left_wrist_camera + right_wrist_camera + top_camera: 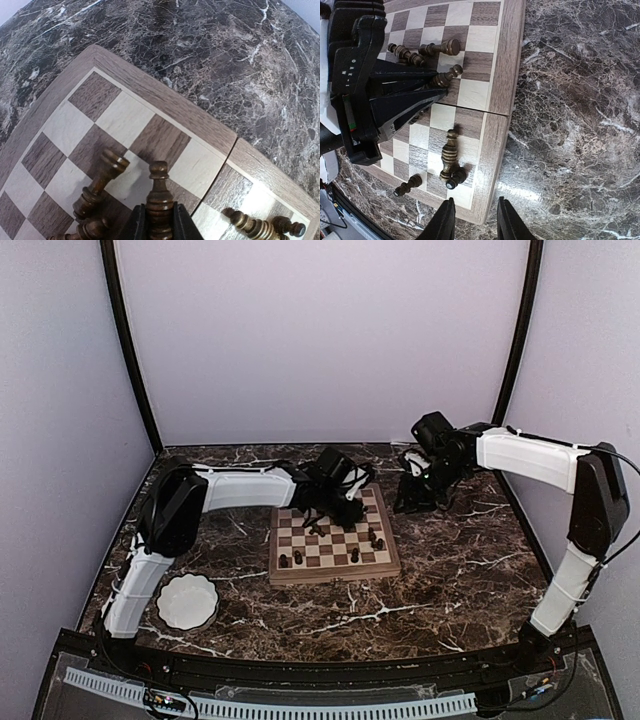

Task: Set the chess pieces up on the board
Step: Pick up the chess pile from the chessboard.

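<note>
Your chess pieces (355, 555) are on the board (330, 576) at mid-counter (450, 570). From above they are mere dark specks, yet the left wrist camera shows one piece (159, 192) pinched between the left jaws near the board's rim with others tipped over beside it, and the right wrist camera shows more lying by the rim nearest it. The counter is dark marble veined white, with a white bowl (187, 602) at its left front and pale walls (320, 330) around, and the right jaws hang spread just beside the board's right edge, holding nothing.
</note>
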Tool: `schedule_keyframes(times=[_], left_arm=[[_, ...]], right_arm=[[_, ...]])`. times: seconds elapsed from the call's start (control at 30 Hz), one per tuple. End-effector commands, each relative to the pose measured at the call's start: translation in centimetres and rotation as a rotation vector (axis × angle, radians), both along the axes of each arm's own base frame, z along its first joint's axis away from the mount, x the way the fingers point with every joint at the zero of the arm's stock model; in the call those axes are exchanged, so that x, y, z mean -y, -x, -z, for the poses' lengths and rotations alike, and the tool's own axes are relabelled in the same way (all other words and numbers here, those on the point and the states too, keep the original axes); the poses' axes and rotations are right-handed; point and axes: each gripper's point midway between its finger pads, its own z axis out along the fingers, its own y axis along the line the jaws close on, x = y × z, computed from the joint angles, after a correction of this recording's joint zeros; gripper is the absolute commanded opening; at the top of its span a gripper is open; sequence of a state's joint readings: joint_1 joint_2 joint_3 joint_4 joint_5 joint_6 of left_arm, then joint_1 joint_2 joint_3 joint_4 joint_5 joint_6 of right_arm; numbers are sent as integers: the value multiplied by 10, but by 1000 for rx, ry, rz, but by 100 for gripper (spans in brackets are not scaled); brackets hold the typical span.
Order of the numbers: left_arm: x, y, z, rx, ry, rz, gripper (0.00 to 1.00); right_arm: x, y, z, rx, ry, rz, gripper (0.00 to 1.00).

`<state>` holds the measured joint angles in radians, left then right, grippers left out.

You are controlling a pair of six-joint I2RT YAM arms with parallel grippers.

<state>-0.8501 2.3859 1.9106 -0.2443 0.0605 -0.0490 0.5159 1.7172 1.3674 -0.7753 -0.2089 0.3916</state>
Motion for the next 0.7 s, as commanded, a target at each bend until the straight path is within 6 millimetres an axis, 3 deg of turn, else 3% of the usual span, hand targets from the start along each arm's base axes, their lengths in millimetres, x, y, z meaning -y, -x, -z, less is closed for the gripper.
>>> schedule_keyframes(times=[0.0,0.27,0.47,0.63,0.67], left_arm=[[11,7,-75,-18,195,82,14],[0,18,-151,-3,382,160,13],[-19,52,-163,-20,400,229,12],[-31,76,-175,-25,440,274,12],[-33,79,-170,-37,435,274,12]], right_arm=[[-2,-10,-17,68,-36,11,30],[-11,-12,-34,126,-100,-32,31],[-46,-9,-80,144,-402,-134,40],[-72,3,-103,67,-659,-204,48],[-75,6,-103,41,-696,-204,51]])
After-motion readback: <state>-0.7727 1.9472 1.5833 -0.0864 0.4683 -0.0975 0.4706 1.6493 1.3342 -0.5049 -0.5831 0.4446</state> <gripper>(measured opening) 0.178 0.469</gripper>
